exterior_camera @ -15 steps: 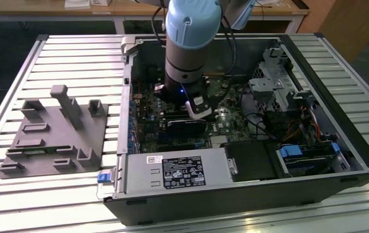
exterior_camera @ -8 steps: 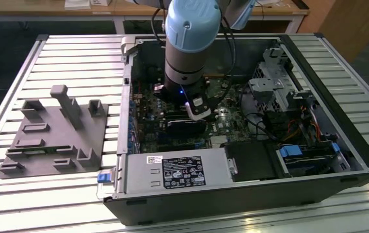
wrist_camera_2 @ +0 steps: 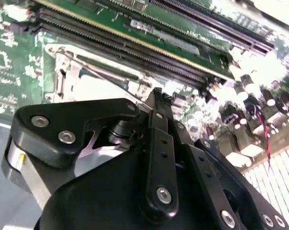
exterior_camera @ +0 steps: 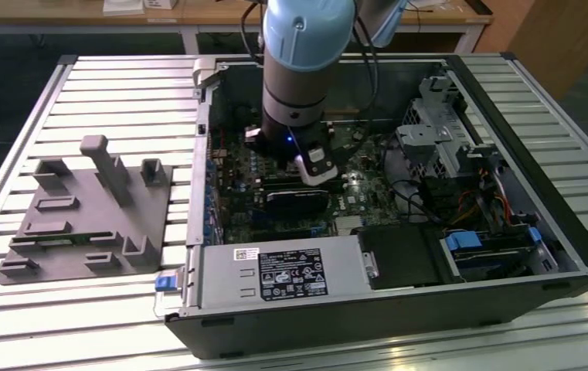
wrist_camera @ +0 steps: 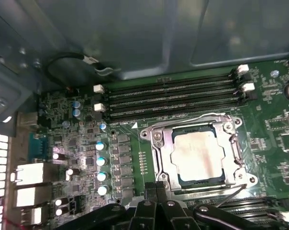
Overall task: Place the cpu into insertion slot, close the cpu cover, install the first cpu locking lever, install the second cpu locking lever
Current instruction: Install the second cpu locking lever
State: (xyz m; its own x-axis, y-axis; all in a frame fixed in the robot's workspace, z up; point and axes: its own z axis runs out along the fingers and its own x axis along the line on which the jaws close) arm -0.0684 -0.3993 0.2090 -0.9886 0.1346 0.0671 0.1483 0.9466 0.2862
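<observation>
cpu sits flat in insertion slot, cpu cover shut over it; gripper fingers pinched together, empty, at socket edge; arm reaches straight down into computer case

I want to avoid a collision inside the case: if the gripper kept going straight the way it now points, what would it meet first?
Most likely the socket edge: the gripper points down at the motherboard, its tips beside the cpu cover framing the seated cpu. Depth is unclear.
</observation>
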